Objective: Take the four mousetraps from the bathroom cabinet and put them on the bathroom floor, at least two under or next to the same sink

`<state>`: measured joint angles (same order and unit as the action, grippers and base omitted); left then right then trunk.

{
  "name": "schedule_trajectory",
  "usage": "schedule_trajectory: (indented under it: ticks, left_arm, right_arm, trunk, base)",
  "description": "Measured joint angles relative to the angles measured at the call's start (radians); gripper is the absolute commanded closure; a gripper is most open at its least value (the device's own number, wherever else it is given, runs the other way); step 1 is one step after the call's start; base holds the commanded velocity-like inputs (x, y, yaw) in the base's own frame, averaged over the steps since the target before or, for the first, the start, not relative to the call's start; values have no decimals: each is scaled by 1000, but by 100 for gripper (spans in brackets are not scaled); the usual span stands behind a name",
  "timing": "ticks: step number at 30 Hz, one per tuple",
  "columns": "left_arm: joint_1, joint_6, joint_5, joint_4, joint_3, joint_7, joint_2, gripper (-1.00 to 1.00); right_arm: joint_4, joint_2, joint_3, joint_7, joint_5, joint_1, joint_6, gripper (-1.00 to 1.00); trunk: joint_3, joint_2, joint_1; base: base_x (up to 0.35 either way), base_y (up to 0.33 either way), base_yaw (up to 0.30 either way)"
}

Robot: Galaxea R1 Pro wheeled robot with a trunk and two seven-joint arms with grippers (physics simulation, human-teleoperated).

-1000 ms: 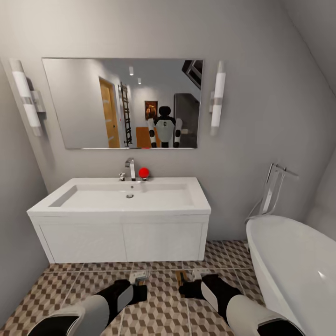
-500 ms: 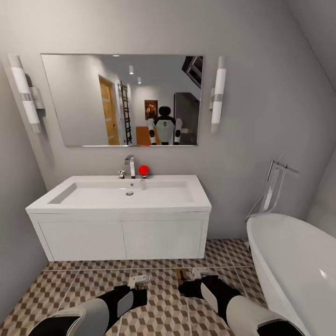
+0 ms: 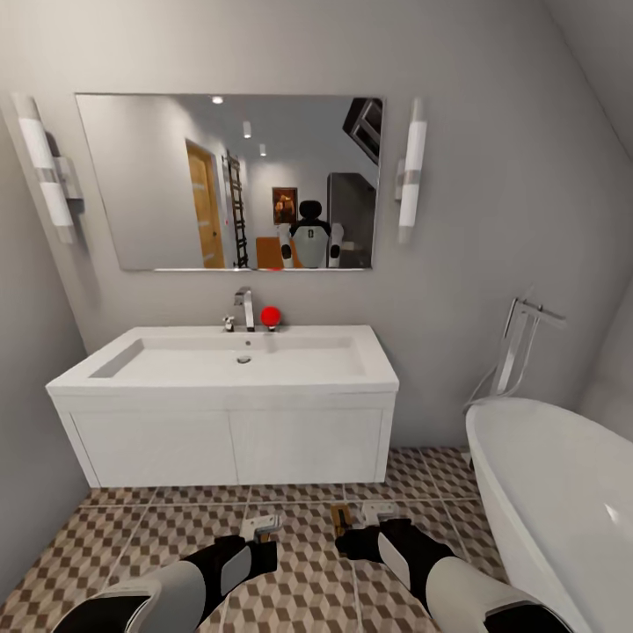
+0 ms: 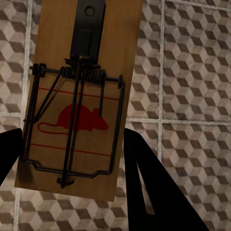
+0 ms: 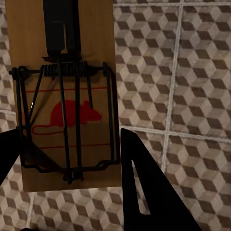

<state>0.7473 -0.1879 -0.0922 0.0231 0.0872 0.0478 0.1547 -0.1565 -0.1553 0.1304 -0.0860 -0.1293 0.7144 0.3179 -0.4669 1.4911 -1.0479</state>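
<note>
Placement stage, seen from my head camera and both wrists. I face the bathroom sink [image 3: 224, 365], a white trough basin with a chrome tap [image 3: 245, 310] on a wall-hung two-door unit, under a mirror [image 3: 229, 180] that reflects me. The white bathtub [image 3: 554, 483] stands on my right.

Both arms reach forward and low over the bathroom floor [image 3: 158, 536], its cube-patterned tiles running up to the foot of the sink unit. My left gripper [image 3: 262, 530] has its fingers [image 4: 144, 192] closed against the long edges of one mousetrap [image 4: 79, 96]; the tan board with its wire bar and red mouse mark sits between them, the tiles behind it. My right gripper [image 3: 352, 520] holds a second mousetrap [image 5: 67, 96] the same way, fingers [image 5: 139, 192] pressed to either side of the board. In the head view both boards show as small pale shapes at the fingertips, just short of the sink unit and above the tiles; whether either touches the floor I cannot tell.

I judge the step in hand to be setting these two traps down beside the sink. The next move calls for lowering each board until it lies flat on the tiles, near or under the unit, then parting the fingers and lifting clear without dragging the boards. The remaining traps would still need fetching from the cabinet.
</note>
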Motion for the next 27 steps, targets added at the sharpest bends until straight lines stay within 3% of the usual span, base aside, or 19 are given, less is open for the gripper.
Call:
schedule_trajectory:
  ticks: [16,27]
  left_arm:
    - [1,5,1,-72,-2,8,1,100]
    - [1,0,2,-80,-2,8,4,100]
  right_arm:
    - [0,1,-7,0,-3,0,2,100]
    - [0,1,-8,0,-2,0,2,100]
  trunk:
    - [-51,112,-61]
    - [-100,189,-104]
  base:
    - [0,0,0]
    - [0,0,0]
